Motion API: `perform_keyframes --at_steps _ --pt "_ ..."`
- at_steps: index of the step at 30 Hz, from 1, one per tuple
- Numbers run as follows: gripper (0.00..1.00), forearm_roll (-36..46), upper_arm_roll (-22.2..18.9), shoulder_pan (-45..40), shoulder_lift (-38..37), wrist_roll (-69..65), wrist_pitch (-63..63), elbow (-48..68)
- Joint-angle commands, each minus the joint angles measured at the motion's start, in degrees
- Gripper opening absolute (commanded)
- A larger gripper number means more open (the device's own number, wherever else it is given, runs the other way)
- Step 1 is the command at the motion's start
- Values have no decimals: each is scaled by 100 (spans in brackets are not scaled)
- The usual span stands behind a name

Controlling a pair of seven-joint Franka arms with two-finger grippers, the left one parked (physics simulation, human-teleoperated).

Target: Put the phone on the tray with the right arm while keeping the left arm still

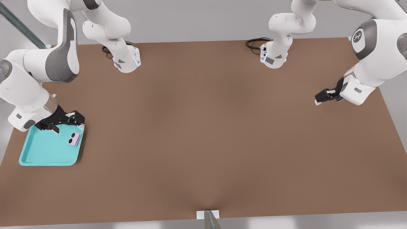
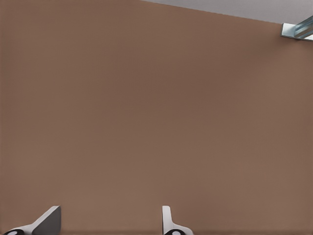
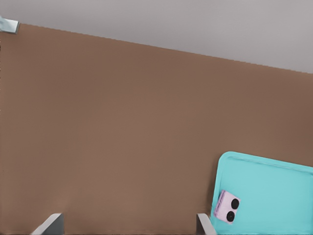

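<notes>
Turquoise tray (image 1: 44,152) holds the phone (image 1: 74,139) by its rim; my open, empty hand (image 1: 65,122) could clip it off.

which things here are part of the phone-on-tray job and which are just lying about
Part of the job:
- phone, lying inside the tray by its rim on the front view's right
- tray, turquoise
- gripper of the right arm, open, above the tray's far edge

Just lying about:
- black cables at the arm bases
- brown table
</notes>
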Motion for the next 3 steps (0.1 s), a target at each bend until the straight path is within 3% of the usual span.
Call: perform_keyframes --at_steps 1,3 --pt "100 29 -65 42 -85 727 -676 -128" --pt "100 29 -4 -2 -85 727 -676 -137"
